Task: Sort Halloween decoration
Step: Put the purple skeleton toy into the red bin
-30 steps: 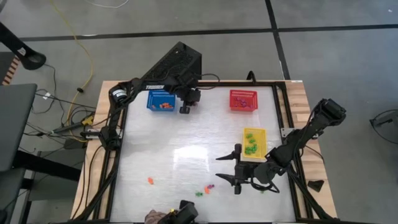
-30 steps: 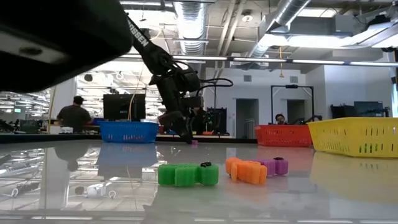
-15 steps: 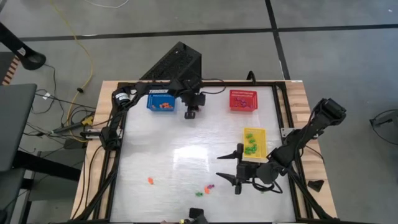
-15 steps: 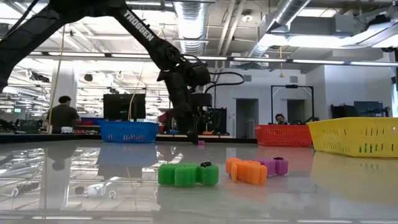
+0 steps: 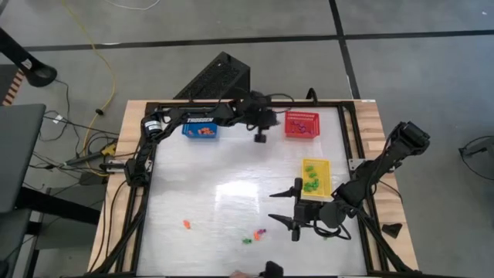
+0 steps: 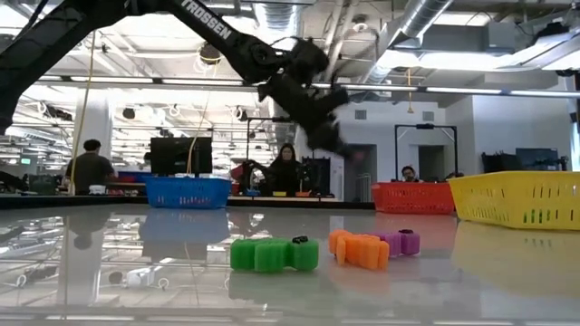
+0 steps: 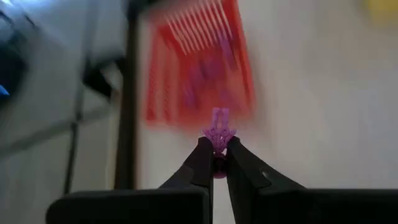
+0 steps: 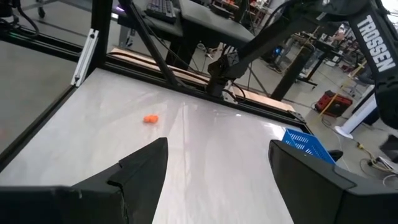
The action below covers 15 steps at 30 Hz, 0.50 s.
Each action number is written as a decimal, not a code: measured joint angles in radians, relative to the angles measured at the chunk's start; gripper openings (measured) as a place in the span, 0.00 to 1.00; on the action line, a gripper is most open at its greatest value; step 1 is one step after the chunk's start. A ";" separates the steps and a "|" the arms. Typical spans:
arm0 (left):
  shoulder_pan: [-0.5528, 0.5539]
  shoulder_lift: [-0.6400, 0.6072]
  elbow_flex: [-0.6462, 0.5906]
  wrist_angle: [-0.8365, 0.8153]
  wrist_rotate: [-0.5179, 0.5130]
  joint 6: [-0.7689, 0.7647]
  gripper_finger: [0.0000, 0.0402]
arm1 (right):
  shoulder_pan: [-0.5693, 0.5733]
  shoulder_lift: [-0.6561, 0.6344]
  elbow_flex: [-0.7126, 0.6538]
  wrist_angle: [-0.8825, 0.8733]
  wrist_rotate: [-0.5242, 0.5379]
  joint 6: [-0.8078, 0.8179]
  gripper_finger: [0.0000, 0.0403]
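My left gripper (image 5: pixel 262 137) hangs in the air between the blue basket (image 5: pixel 200 128) and the red basket (image 5: pixel 301 124), shut on a tiny purple trinket (image 7: pixel 219 124). In the left wrist view the red basket (image 7: pixel 199 68) lies blurred just beyond the trinket. My right gripper (image 5: pixel 272 207) waits open, high over the table, left of the yellow basket (image 5: pixel 315 177). Loose trinkets lie on the table near the near edge: an orange one (image 5: pixel 186 225), a green one (image 5: pixel 246 240) and an orange and purple pair (image 5: pixel 258 232). The low view shows them as green (image 6: pixel 274 254), orange (image 6: pixel 360 247) and purple (image 6: pixel 403 242). My left gripper pinches the purple trinket's lower end (image 7: pixel 218 144) between its two fingertips. Most of the trinket sticks out beyond the fingers (image 7: pixel 202 163). It is lifted clear of the table.
The blue, red and yellow baskets each hold a few trinkets. A black frame (image 5: pixel 147 193) runs round the table's edges. A dark object (image 5: pixel 270 269) shows at the near edge. People sit at desks (image 6: pixel 286 172) beyond the far edge. The table's middle (image 5: pixel 224 177) is bare.
My left gripper has risen from the table beside the blue basket and swung fast toward the table's right, toward the red basket. It has closed on the purple trinket, which is now lifted clear.
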<state>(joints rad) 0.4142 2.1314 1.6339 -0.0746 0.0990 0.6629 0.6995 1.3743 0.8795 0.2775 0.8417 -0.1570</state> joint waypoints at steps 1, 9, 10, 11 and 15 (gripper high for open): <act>0.000 0.007 0.001 0.068 0.023 -0.023 0.02 | 0.000 0.000 0.000 0.000 0.000 0.000 0.77; -0.006 0.078 0.068 0.221 0.010 -0.155 0.02 | 0.022 -0.001 0.000 0.007 0.001 -0.008 0.77; -0.010 0.081 0.085 0.193 -0.001 -0.150 0.02 | 0.022 -0.001 0.000 0.008 0.002 -0.010 0.77; -0.015 0.081 0.098 0.145 0.001 -0.142 0.02 | 0.022 -0.001 0.000 0.011 0.002 -0.020 0.77; -0.040 0.107 0.159 0.128 -0.015 -0.045 0.02 | 0.025 -0.001 0.000 0.020 0.002 -0.031 0.77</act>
<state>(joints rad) 0.3737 2.2383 1.7929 0.0535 0.0842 0.6179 0.7249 1.3735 0.8795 0.2976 0.8437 -0.1878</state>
